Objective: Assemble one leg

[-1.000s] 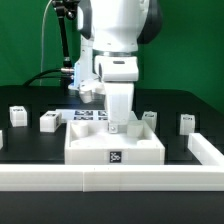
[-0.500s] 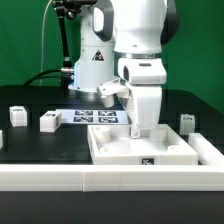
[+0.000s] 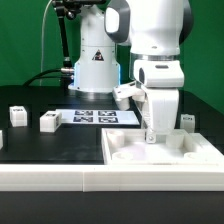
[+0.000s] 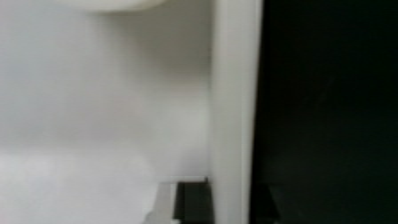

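My gripper [image 3: 151, 131] reaches straight down onto the far rim of the large white tray [image 3: 128, 160] and appears shut on that rim. The tray lies at the front of the exterior view's right, against the white rails. In the wrist view the tray's floor [image 4: 107, 110] and rim [image 4: 235, 100] fill the left side of the picture, with a dark fingertip [image 4: 196, 205] beside the rim. Four small white legs with tags stand on the black table: three at the exterior view's left [image 3: 16, 116] [image 3: 50, 121] and one at the right [image 3: 187, 121], partly behind my gripper.
A white rail [image 3: 60, 180] runs along the table's front edge and another along the right side [image 3: 212, 145]. The marker board [image 3: 95, 116] lies flat behind the tray. The arm's base [image 3: 95, 65] stands at the back.
My gripper and the tray have moved together toward the exterior view's right, from the middle to the right-hand corner by the rails. The legs have not moved.
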{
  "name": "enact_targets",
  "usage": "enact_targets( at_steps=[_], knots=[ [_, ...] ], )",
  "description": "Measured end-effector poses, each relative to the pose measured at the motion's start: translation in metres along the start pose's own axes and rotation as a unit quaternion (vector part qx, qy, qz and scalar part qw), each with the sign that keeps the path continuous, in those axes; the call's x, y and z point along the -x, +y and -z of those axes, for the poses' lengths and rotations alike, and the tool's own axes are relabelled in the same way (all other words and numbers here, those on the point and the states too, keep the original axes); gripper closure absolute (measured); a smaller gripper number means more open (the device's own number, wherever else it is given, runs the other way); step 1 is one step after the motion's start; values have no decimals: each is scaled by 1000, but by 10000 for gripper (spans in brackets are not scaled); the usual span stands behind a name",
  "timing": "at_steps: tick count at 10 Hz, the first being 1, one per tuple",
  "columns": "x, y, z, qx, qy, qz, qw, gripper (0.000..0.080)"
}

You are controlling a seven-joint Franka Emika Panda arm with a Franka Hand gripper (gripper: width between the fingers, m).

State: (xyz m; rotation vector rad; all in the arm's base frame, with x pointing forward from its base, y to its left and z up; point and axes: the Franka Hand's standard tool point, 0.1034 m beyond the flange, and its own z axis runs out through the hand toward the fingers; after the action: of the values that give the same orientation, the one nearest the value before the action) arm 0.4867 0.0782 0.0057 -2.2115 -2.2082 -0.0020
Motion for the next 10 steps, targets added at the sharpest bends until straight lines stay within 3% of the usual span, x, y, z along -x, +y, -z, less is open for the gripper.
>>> enact_targets(
  at_steps=[5, 6, 7, 8, 9, 10],
  knots=[
    [0, 4, 0, -3, -2, -6, 1000, 741],
    [0, 3, 0, -3, -2, -6, 1000, 534],
    [1, 3, 0, -3, -2, -6, 1000, 534],
    [1, 3, 0, -3, -2, -6, 1000, 350],
    [1, 3, 0, -3, -2, -6, 1000, 225],
    [1, 3, 0, -3, -2, -6, 1000, 225]
  ],
)
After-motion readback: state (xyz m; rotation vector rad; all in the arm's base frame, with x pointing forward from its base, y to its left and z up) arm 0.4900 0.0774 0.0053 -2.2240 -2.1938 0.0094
